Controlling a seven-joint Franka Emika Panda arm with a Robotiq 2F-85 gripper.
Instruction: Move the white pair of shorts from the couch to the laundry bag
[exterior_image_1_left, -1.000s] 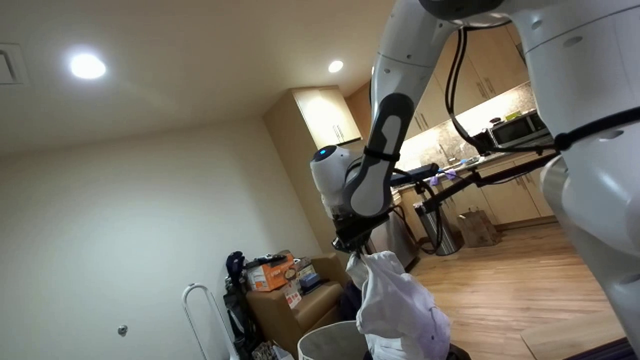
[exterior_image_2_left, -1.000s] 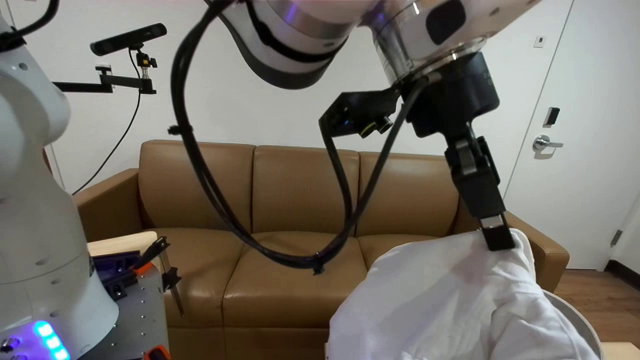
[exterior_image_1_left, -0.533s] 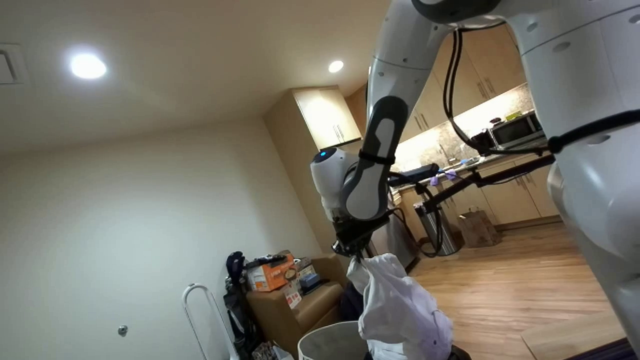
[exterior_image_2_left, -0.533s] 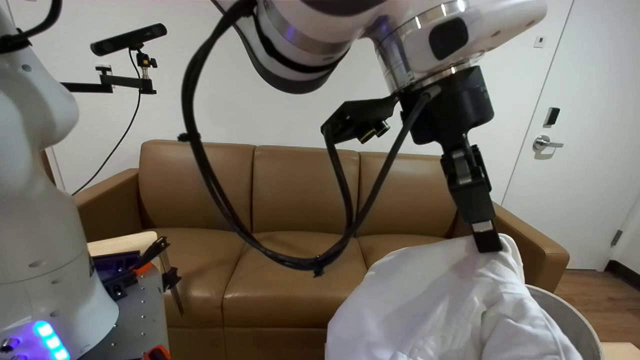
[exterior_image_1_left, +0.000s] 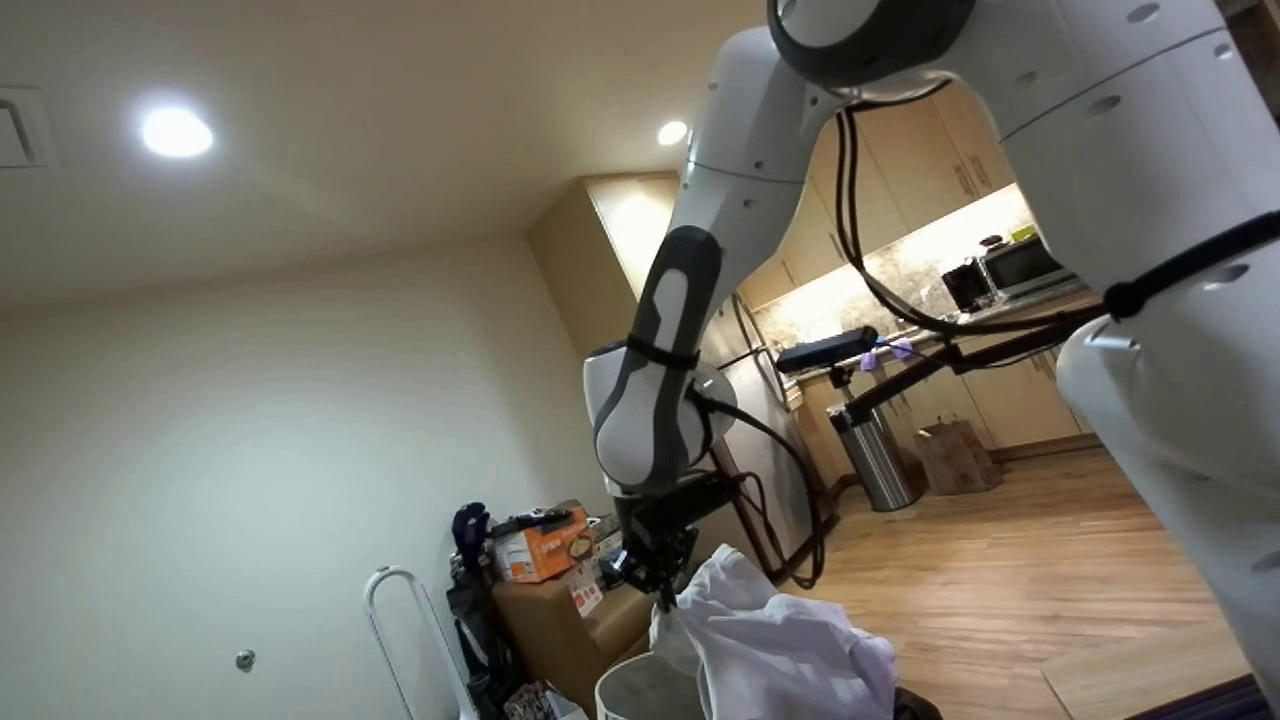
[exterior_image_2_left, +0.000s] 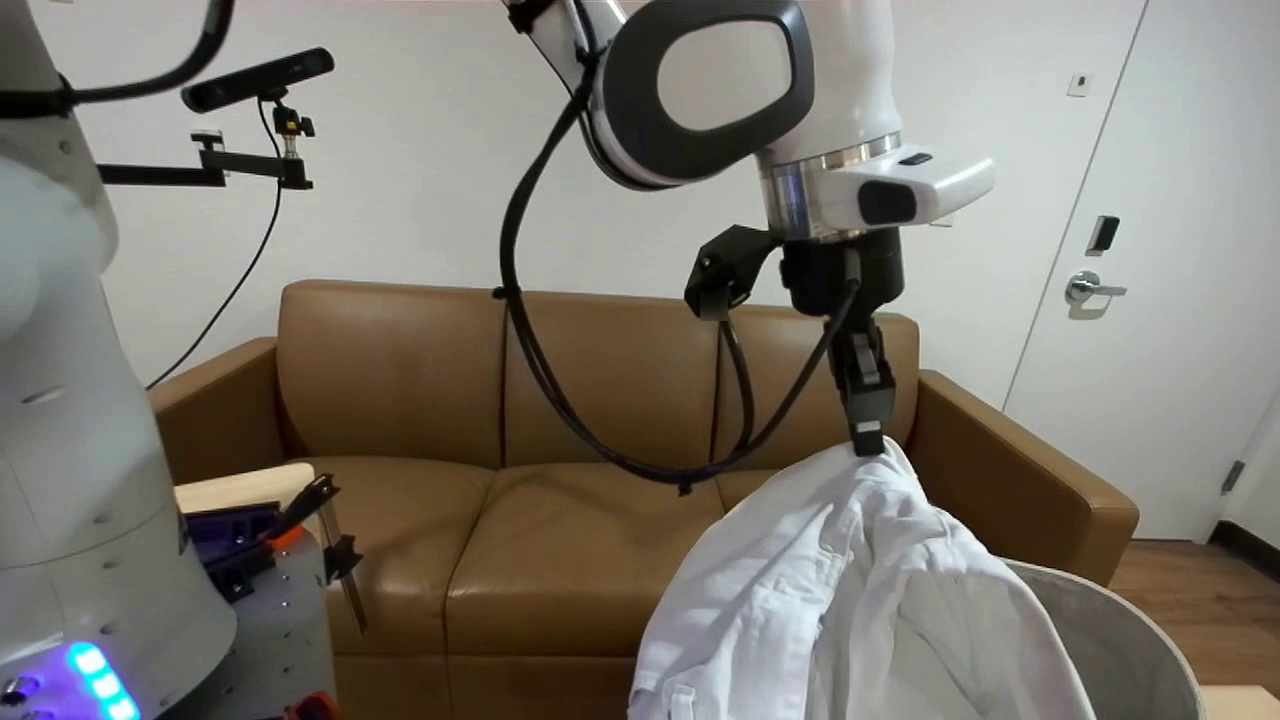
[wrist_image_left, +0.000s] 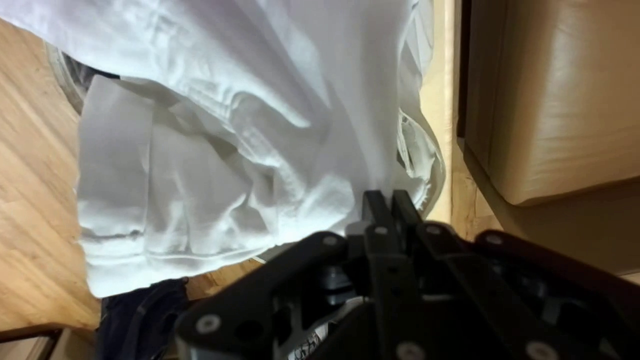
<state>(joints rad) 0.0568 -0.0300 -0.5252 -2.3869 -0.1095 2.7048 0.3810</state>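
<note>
The white shorts (exterior_image_2_left: 760, 600) hang bunched from my gripper (exterior_image_2_left: 868, 445), which is shut on their upper edge. In the wrist view the shorts (wrist_image_left: 200, 165) fill the upper left and middle, and the close fingertips (wrist_image_left: 385, 202) pinch the cloth. In an exterior view the shorts (exterior_image_1_left: 790, 655) drape down from the gripper (exterior_image_1_left: 667, 600). The pale round laundry bag (exterior_image_2_left: 1120, 630) stands beside the couch arm. Part of the shorts hangs over or in front of its opening. The bag's wall (exterior_image_1_left: 640, 685) shows beside the cloth. The lower shorts are cut off by the frame.
The brown couch (exterior_image_2_left: 580, 550) stands behind the arm, and its edge shows in the wrist view (wrist_image_left: 575, 100). An orange box (exterior_image_1_left: 545, 548) and other items sit on brown furniture. A camera on a stand (exterior_image_2_left: 260, 78) is at the left. Dark cloth (wrist_image_left: 145, 320) lies below the shorts.
The gripper has moved down and left in one exterior picture, and left and nearer the couch in the other, carrying the shorts. More of the bag's opening now shows beside the cloth there.
</note>
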